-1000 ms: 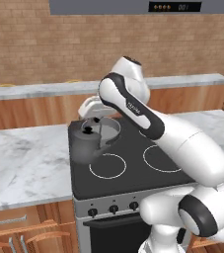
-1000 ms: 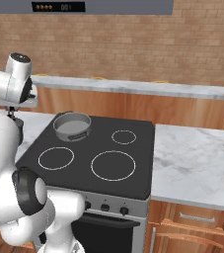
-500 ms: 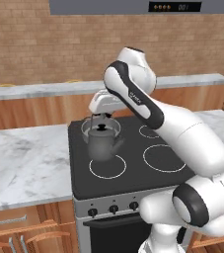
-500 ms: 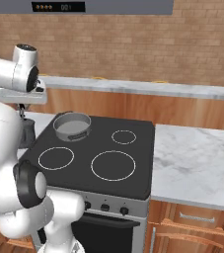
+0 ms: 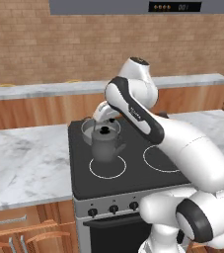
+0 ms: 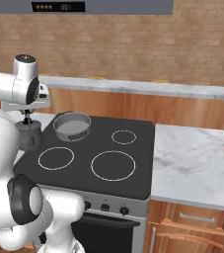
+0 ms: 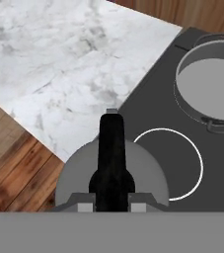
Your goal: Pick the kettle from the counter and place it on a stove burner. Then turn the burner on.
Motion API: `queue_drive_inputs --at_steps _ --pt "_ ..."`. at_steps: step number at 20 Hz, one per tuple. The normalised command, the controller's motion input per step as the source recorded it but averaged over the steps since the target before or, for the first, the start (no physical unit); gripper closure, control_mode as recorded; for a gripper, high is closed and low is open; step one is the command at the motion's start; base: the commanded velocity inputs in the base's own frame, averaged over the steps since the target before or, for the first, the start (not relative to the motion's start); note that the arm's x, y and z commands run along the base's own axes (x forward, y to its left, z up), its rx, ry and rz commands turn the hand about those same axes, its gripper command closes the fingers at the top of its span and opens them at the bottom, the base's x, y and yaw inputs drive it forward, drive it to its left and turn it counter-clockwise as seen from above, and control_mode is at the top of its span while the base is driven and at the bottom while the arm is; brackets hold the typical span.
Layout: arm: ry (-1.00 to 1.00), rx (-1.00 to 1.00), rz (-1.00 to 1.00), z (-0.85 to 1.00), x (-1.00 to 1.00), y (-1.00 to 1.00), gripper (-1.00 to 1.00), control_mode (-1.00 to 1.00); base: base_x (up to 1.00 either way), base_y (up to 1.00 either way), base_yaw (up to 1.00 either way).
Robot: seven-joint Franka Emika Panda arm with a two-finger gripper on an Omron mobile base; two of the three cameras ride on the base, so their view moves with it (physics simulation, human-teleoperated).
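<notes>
Kettle (image 5: pixel 105 147) hangs from my claw (image 7: pixel 111 201), which is clamped tight on its black arched handle (image 7: pixel 111 158). It sits left of the front-left burner ring (image 5: pixel 107 167), near the cooktop's (image 6: pixel 133 153) left edge. The grey pot (image 6: pixel 72 125) stands just behind, on the back-left corner. White marble counter (image 5: pixel 24 163) lies open to the left; the right rings are bare.
</notes>
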Motion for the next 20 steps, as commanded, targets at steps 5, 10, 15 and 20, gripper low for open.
queue_drive_inputs --at_steps 5,10,15,20 --pt "-0.03 0.0 0.0 -0.12 0.0 -0.24 1.0 -1.0 0.0 0.0 0.0" --pt "0.0 0.0 0.0 -0.02 0.0 -0.31 1.0 -1.0 0.0 0.0 0.0" --pt "0.0 0.0 0.0 -0.02 0.0 -0.21 1.0 -1.0 0.0 0.0 0.0" --pt "0.0 0.0 0.0 -0.18 0.01 -0.07 1.0 -1.0 0.0 0.0 0.0"
